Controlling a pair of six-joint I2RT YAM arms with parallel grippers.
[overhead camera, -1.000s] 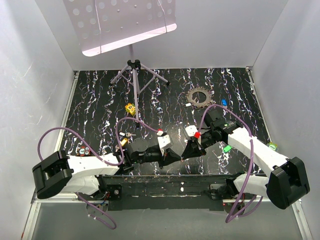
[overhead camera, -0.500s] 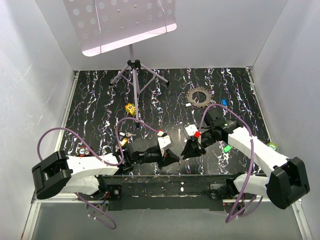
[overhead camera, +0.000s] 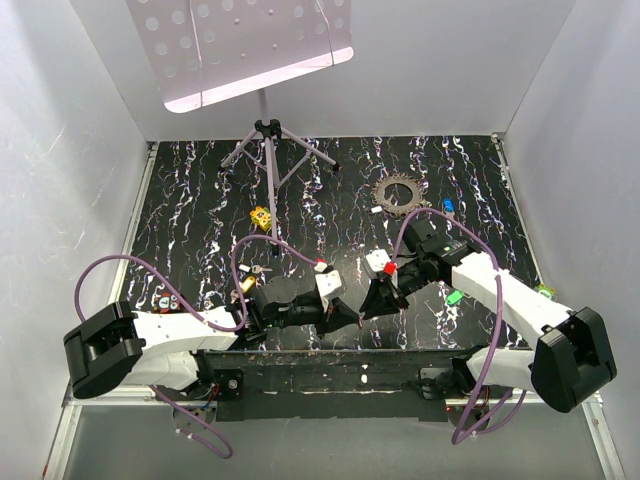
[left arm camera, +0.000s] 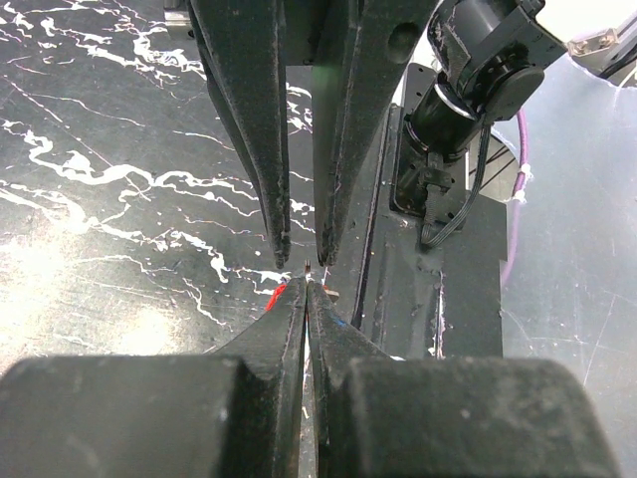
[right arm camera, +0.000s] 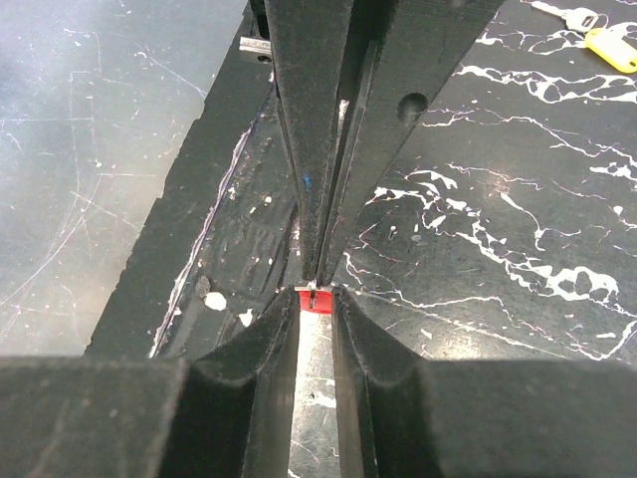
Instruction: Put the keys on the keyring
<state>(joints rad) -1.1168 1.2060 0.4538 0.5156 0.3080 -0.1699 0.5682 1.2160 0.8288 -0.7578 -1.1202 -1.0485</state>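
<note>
Two claws tip to tip above the tabletop's (overhead camera: 200,220) near edge, judged aligned for threading. Found left claw (left arm camera: 306,291) pinched shut, contents too small to identify; found right claw (right arm camera: 314,292) narrowly parted, with nothing between its pads.

My right hand (right arm camera: 316,303) holds nothing between its parted tips. The left hand (right arm camera: 317,271), fingers pressed together, meets it over the black marbled surface (right arm camera: 498,199).
</note>
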